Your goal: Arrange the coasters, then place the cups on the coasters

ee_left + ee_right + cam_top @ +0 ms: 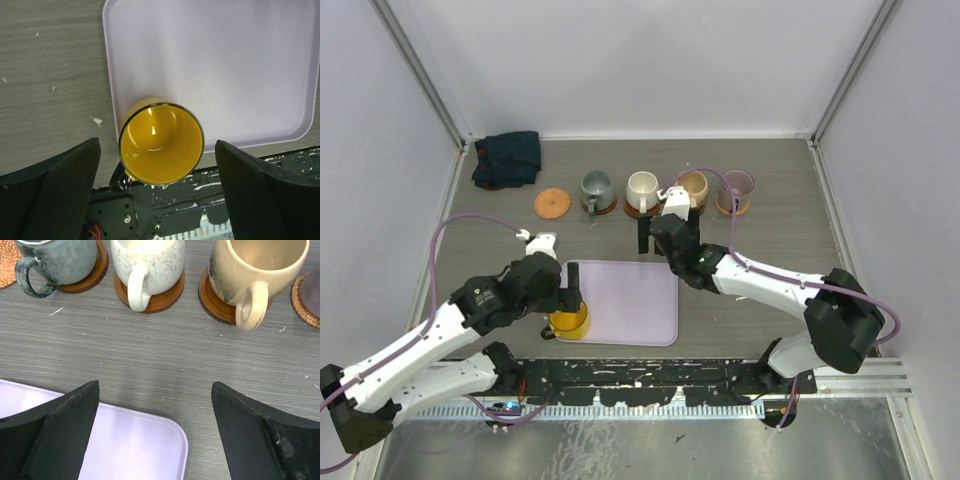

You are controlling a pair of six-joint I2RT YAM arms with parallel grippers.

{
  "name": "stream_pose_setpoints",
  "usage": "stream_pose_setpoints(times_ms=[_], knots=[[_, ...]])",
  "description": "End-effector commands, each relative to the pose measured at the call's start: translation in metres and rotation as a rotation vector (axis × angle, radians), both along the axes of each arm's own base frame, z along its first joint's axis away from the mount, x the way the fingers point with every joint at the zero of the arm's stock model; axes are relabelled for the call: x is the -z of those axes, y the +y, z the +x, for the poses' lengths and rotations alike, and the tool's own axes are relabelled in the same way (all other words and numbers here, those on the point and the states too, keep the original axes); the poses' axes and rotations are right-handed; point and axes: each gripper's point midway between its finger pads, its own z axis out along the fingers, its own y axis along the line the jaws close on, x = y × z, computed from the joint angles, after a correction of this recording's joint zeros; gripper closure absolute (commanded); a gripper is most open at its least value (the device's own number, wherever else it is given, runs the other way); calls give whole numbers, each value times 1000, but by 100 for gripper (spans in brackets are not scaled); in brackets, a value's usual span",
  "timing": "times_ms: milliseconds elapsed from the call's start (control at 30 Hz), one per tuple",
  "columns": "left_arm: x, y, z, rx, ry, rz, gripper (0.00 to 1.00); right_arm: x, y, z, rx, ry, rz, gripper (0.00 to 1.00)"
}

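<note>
Notably glossy round yellow cup [161, 145]; speckled white cup [146, 260], smooth wooden coaster [167, 298].

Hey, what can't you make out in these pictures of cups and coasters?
- Left wrist view: yellow cup hides its own base.
- Top view: right gripper covers part of the tan cup.
- Right wrist view: purple cup, cut off by the right edge.
- Same view: bare coaster, cut off at left.

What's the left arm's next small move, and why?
Probably lower the open left gripper to the yellow enamel mug. The mug stands below its open jaws at a corner of the lavender rectangular tray, and one woven orange coaster in the back row is bare.
</note>
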Motion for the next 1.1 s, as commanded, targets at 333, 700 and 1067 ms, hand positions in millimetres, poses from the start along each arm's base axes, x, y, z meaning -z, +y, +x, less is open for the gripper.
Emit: stream_pose_setpoints(times_ms=[333, 700, 1067], knots=[[26, 15, -56, -60, 228, -13, 2, -21, 2, -4, 4, -38, 102, 2], [52, 18, -63, -92, 297, 53, 2, -19, 3, -5, 0, -34, 110, 2], [75, 10, -63, -66, 313, 77, 2, -12, 4, -6, 0, -22, 105, 2]])
